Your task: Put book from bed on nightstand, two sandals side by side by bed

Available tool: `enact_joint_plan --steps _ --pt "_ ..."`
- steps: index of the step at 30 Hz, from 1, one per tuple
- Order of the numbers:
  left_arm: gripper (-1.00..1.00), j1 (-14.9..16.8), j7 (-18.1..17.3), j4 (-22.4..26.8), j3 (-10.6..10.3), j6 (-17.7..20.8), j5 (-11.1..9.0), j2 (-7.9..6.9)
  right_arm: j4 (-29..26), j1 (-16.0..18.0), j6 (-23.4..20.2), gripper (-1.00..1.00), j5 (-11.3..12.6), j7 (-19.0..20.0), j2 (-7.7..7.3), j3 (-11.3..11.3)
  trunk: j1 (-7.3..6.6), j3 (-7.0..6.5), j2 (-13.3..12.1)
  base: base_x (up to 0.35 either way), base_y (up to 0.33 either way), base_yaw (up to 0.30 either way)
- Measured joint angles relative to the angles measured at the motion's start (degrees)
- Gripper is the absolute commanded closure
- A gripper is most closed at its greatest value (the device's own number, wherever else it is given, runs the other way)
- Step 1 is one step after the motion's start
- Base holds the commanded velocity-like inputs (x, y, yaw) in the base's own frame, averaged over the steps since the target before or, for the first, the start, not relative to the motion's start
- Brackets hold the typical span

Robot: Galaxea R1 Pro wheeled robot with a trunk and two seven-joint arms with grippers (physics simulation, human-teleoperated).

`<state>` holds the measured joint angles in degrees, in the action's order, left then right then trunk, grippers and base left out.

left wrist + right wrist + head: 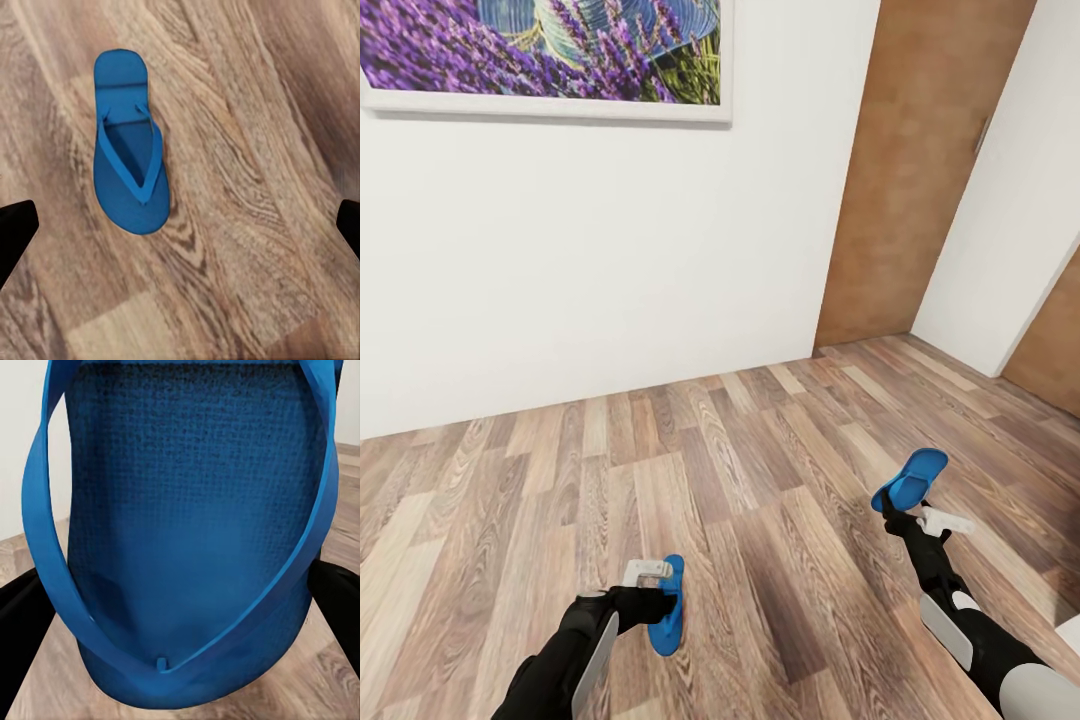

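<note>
Right gripper (pixel 180 607) clamps one sandal (pixel 911 478) aloft while the left gripper (pixel 180 217), jaws wide, hovers above the other sandal (pixel 129 142) on the floor (pixel 760 480), so pairing and the book job look undone.

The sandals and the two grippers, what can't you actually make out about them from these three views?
- Head view: part of the floor sandal is covered by the left gripper.
- Left wrist view: all but the tips of the left gripper's fingers is cut off by the edges.
- Right wrist view: the held sandal is cut off at the top and hides the right gripper's contact with it.
- Head view: the picture is cut off at the top.
</note>
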<state>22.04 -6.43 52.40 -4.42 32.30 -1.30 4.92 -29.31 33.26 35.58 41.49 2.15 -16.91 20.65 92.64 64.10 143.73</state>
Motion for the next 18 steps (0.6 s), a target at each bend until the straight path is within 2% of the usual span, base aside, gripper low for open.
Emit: enact_joint_plan --steps 15,18 --pt "-1.00 0.0 -0.1 0.0 0.0 0.0 -0.1 0.08 0.0 0.0 0.0 1.00 0.0 0.0 0.00 0.0 0.03 0.00 0.0 0.027 0.000 0.000" --pt "-1.00 0.0 -0.1 0.0 0.0 0.0 -0.1 0.12 0.0 0.0 0.0 1.00 0.0 0.0 0.00 0.0 0.11 0.66 0.0 0.000 0.000 0.000"
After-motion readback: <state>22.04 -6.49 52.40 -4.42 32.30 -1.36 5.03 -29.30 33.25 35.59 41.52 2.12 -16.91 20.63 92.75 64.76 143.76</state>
